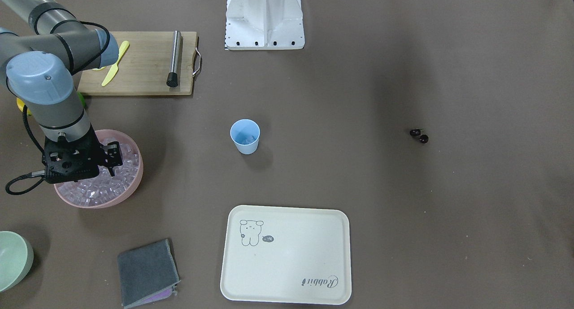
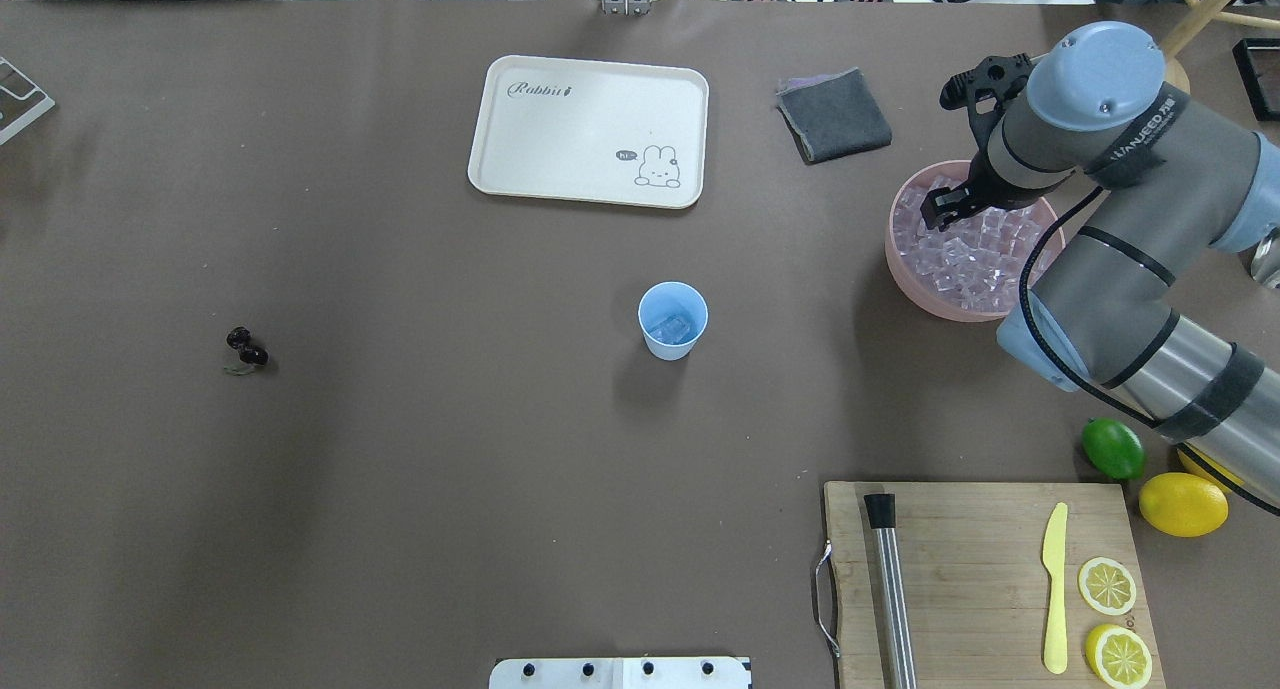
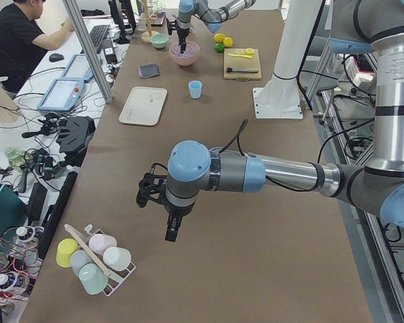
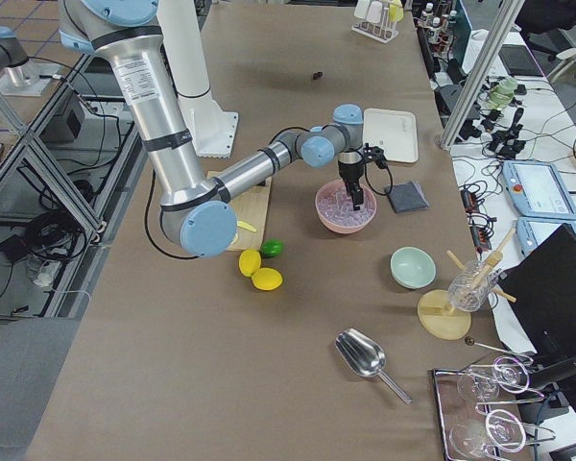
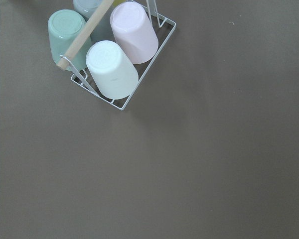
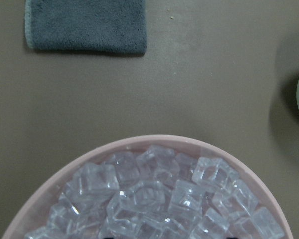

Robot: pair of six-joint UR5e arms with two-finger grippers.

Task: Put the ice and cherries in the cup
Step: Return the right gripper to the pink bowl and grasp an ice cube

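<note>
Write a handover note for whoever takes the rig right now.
Right tool: looks open, low over the ice in the pink bowl; no cube seen in its grip.
Left tool: far down the table by a rack of cups; can't tell whether it is open or shut.
Cup: upright mid-table, some ice already inside.
Cherries: on the bare table, well away from the cup.
Left to do: more ice if wanted, then cherries into the cup.

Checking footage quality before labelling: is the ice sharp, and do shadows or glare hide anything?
Right wrist view: ice crisp, only small highlights. Overhead view: soft shadow beside the cup, cherries tiny but distinct. Exterior left view: pink bowl far, ice unresolvable.
</note>
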